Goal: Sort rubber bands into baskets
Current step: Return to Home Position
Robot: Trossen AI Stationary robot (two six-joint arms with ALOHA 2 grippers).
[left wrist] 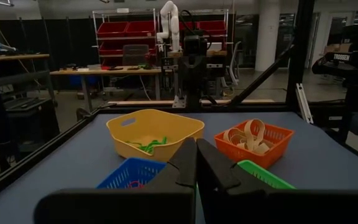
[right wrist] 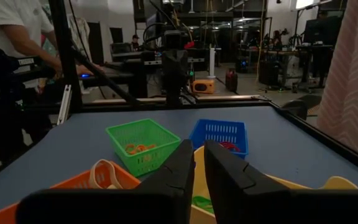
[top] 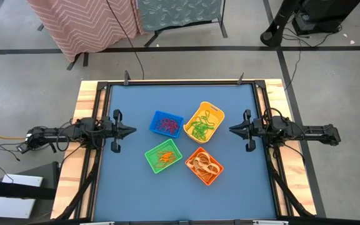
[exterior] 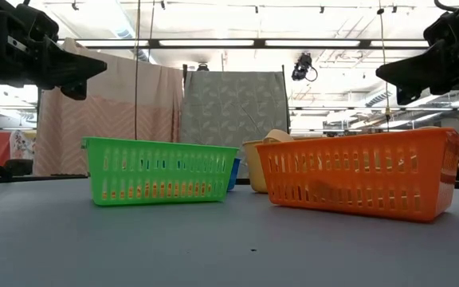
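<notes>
The left gripper (top: 132,131) hangs over the left side of the table (top: 130,187), and the right gripper (top: 233,130) hangs over the right side. Both have their fingers drawn together and hold nothing. Four baskets cluster at table centre, directly between the grippers:

- The blue basket (top: 153,124) contains red rubber bands (top: 166,125).
- The yellow basket (top: 212,107) contains green rubber bands (top: 199,130).
- The green basket (top: 149,154) contains orange rubber bands (top: 164,156).
- The orange basket (top: 220,167) contains pale yellow rubber bands (top: 205,165).

Cloth screens (top: 86,22) stand beyond the far edge. A person (right wrist: 17,37) stands beside the table.
</notes>
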